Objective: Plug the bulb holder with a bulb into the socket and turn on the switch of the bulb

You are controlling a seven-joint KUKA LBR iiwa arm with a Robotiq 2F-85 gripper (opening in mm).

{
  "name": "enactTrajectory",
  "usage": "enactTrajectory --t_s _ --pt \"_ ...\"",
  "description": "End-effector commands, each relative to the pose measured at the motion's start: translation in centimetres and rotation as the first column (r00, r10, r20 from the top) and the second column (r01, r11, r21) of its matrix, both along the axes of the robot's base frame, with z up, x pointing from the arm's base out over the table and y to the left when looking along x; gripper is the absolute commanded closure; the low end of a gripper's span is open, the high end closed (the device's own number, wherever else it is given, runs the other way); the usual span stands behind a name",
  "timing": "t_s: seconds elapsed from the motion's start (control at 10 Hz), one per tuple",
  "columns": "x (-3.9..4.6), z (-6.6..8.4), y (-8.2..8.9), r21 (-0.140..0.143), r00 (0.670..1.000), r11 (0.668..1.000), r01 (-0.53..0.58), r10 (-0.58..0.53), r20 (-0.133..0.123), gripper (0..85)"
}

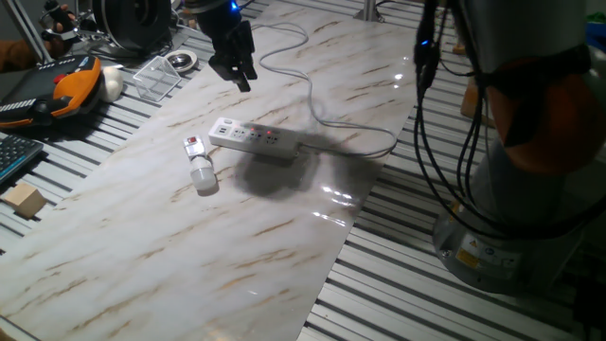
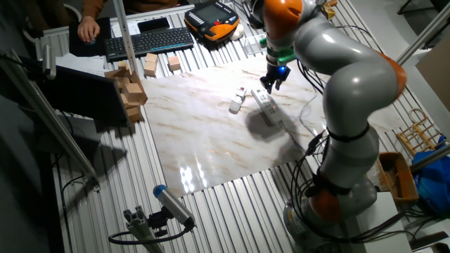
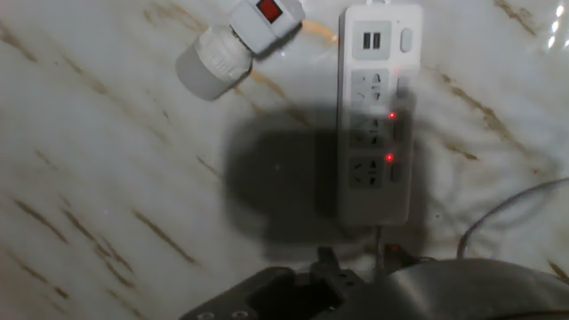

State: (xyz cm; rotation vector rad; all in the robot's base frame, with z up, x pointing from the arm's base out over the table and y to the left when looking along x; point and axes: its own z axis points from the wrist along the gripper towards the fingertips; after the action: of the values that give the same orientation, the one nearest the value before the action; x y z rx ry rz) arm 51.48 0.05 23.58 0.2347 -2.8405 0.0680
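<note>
**Bulb holder lying loose by the strip; gripper up high, nothing in it**

Going L to R in the first fixed view: the bulb holder (image 1: 194, 147) lies on its side on the marble table (image 1: 237, 246), red switch (image 1: 192, 143) facing up, the bulb (image 1: 204, 177) pointing toward the near edge. It sits just beside the L end of the socket (image 1: 254, 138), close but, as far as I can tell, not touching. The socket's cable (image 1: 355, 133) runs off to the R and loops back across the table.

Handling, as a guess: the holder + bulb look light, hard plastic, so it'll skid on the smooth top if nudged. The bulb is prob. the fragile part, and round, so a poor place to pinch. Better to take the boxy base across its flat sides, clear of the switch, and tip it so the pins face an outlet. The strip is also light and unfixed; it may slide when pushed on.

Gripper (image 1: 239, 68): hangs well above the table, behind the strip, fingers pointing down. It holds nothing and touches nothing. The fingers look apart, but they're dark and small in both fixed views, and the hand view shows only dark housing at the bottom edge, so I can't tell how wide the gap is.
</note>
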Motion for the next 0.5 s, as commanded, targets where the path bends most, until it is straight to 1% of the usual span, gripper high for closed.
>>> enactTrajectory --t_s 0.0,0.4 --pt "0.00 -0.01 0.00 -0.009 0.998 1.000 0.000 0.000 -0.056 85.0" --pt "-0.02 -0.02 -0.04 -0.003 0.999 1.000 0.004 -0.004 -0.051 85.0"
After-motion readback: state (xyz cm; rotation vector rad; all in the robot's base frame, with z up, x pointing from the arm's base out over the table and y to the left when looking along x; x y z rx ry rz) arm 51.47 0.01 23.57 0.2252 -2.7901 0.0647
